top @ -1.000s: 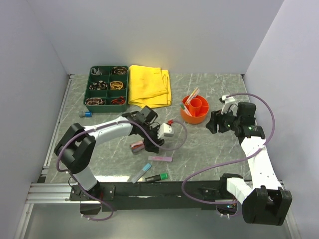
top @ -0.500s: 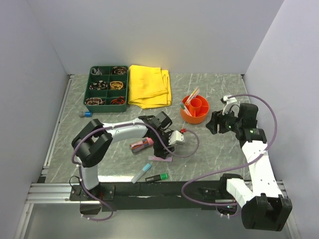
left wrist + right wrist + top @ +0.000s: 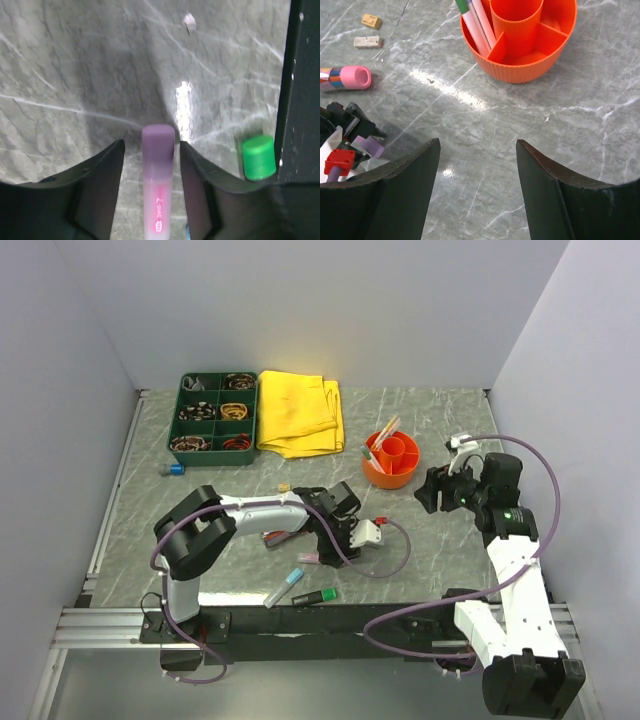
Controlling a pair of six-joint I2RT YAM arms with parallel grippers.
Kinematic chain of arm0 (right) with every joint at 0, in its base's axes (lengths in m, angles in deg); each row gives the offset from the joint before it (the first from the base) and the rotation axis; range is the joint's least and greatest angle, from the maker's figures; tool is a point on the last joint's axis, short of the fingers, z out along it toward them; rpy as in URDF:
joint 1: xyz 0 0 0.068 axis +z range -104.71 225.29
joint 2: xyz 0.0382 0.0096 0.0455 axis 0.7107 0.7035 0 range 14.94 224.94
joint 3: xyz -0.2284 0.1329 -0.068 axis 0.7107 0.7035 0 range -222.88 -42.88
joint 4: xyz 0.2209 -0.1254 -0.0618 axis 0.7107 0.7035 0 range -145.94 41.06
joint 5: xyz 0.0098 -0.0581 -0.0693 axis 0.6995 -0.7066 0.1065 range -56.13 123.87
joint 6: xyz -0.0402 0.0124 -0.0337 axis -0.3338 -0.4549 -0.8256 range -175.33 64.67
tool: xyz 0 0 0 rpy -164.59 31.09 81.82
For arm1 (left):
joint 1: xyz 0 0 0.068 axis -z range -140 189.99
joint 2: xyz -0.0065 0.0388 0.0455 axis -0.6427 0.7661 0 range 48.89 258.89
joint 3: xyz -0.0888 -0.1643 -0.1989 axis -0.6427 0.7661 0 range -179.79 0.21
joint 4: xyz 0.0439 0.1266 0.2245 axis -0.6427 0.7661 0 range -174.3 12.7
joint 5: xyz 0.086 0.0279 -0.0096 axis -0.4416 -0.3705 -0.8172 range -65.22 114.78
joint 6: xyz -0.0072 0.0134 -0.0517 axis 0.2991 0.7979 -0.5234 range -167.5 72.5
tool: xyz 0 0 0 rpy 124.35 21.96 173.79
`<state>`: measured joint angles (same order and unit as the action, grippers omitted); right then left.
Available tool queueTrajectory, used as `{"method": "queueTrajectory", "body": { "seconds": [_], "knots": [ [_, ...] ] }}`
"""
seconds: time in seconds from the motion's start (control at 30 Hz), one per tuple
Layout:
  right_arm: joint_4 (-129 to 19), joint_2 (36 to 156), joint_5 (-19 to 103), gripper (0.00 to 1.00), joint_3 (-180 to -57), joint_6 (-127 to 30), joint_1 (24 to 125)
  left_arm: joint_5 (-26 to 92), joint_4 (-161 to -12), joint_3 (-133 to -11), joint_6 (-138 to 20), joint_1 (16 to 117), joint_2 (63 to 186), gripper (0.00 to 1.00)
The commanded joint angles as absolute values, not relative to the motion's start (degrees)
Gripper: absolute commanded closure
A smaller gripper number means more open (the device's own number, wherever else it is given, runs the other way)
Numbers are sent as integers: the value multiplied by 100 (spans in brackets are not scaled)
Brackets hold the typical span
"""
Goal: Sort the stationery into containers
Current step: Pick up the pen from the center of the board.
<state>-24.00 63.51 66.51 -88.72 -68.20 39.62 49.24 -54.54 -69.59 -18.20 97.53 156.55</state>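
A pink highlighter with a purple cap (image 3: 158,190) lies on the marble table between the fingers of my left gripper (image 3: 151,145). The jaws are open, with a slim gap on each side of it. From above, that gripper (image 3: 318,556) is low over the highlighter at the table's near middle. My right gripper (image 3: 478,142) is open and empty, hovering beside the round orange pot (image 3: 520,70), which holds several pens. The same pot (image 3: 390,478) sits right of centre. The dark green compartment tray (image 3: 220,410) stands at the back left.
A pink-capped marker (image 3: 280,536) lies mid-table; a blue-capped pen (image 3: 283,587) and a green-capped marker (image 3: 315,595) lie near the front edge. A folded yellow cloth (image 3: 298,415) lies beside the tray. Two small eraser bits (image 3: 367,41) lie left of the pot. A blue bit (image 3: 172,469) lies far left.
My left gripper swung forward and down from mid-table until it straddled the purple-capped highlighter, its jaws narrowing. The right arm barely moved.
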Motion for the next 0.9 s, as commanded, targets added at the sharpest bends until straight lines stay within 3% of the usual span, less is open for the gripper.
{"method": "queueTrajectory", "body": {
  "seconds": [0.0, 0.2, 0.3, 0.43, 0.53, 0.67, 0.87],
  "knots": [
    [-2421, 6082, 6691, 30, -8797, -6843, 3966, 4360, -5810, -6799, -2192, 9906, 15805, 52],
    [-2264, 5906, 6525, 30, -8884, -6878, 3966, 4226, -5742, -6781, -2351, 9836, 15841, 92],
    [-2088, 5897, 6437, 30, -9007, -6966, 3958, 4568, -5399, -7377, -2324, 9626, 15700, 99],
    [-2078, 5888, 6279, 30, -9060, -6975, 3966, 5288, -4897, -9166, -2359, 9204, 15708, 99],
    [-2298, 5818, 6156, 30, -8990, -6800, 3966, 6234, -5395, -9925, -2683, 8756, 15735, 99],
    [-2649, 5590, 5910, 27, -8867, -6466, 3958, 7354, -8182, -9726, -3255, 8368, 15673, 99],
    [-2800, 5729, 5584, 26, -8893, -6281, 3949, 8295, -10334, -10841, -4713, 8122, 17147, 99]
  ]
}}
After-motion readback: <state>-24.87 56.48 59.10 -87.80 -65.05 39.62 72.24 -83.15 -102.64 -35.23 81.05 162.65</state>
